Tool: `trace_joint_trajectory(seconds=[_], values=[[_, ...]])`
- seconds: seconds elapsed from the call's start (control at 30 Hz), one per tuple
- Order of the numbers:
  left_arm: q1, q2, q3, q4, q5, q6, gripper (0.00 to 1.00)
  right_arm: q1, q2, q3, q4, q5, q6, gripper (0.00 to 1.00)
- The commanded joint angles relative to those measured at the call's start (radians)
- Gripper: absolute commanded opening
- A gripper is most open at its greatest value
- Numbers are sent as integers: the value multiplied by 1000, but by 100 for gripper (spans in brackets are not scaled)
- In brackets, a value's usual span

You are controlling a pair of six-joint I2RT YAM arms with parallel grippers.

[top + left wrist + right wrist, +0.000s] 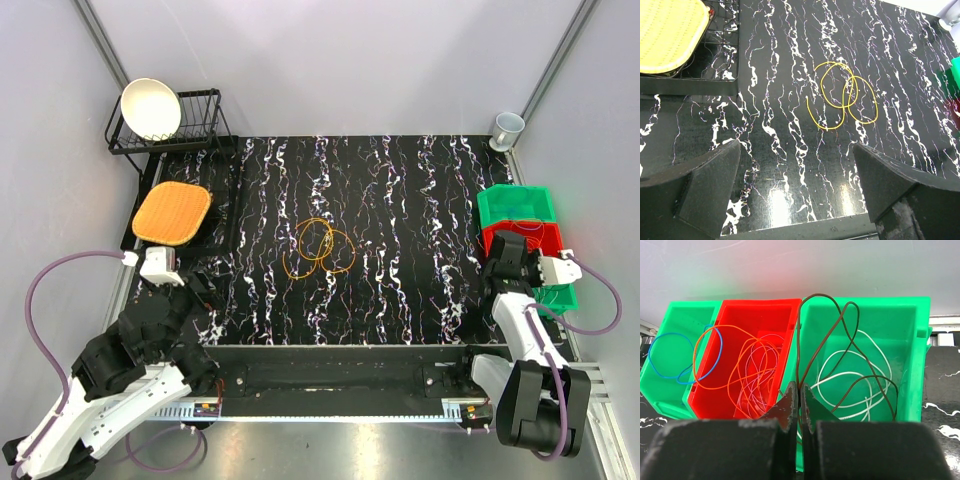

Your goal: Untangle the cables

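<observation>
An orange-yellow cable (320, 257) (846, 106) lies in loose overlapping loops in the middle of the black marbled mat. My left gripper (200, 285) (796, 150) hovers open near the mat's front left, well short of those loops and holding nothing. At the right edge my right gripper (510, 250) (799, 387) is shut on a thin brown cable (821, 350) that loops over a green bin (910, 320), where a white cable (840, 375) also lies. The red bin (747, 310) holds orange (730, 388) and pale purple (757, 380) cables. A blue cable (670, 376) sits in the back green bin (677, 315).
A black dish rack (205, 125) with a white bowl (150, 108) stands at the back left. A yellow-orange woven pad (172, 212) (667, 35) rests on a black tray in front of it. A pale cup (507, 128) stands at the back right corner.
</observation>
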Motion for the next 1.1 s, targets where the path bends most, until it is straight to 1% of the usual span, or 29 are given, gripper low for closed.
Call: trace_joint_trajectory(seconds=[0.0,0.17,0.23,0.27,0.3,0.37,0.57,0.73,1.07], values=[[-6,-9,4,29,-32,-10,99,-2,-24,8,-3,11,30,0],[-6,-17,4,29,-33,-10,99,-2,-32,18,-3,-14,12,0],[-6,-20,3,29,-33,-10,99,-2,-40,37,10,-20,-52,0],[-6,-20,4,29,-33,-12,99,-2,-47,37,32,3,-90,0],[-7,-20,4,26,-35,-10,99,-2,-54,35,67,18,-170,0],[-7,-23,4,26,-36,-13,99,-2,-70,27,135,61,-244,0],[-13,-26,6,25,-39,-16,99,-2,-72,1,187,110,-260,0],[-21,-41,4,20,-47,-21,99,-2,-41,-12,196,103,-244,0],[-30,-55,6,14,-55,-27,99,-2,-5,-57,199,78,-136,0]])
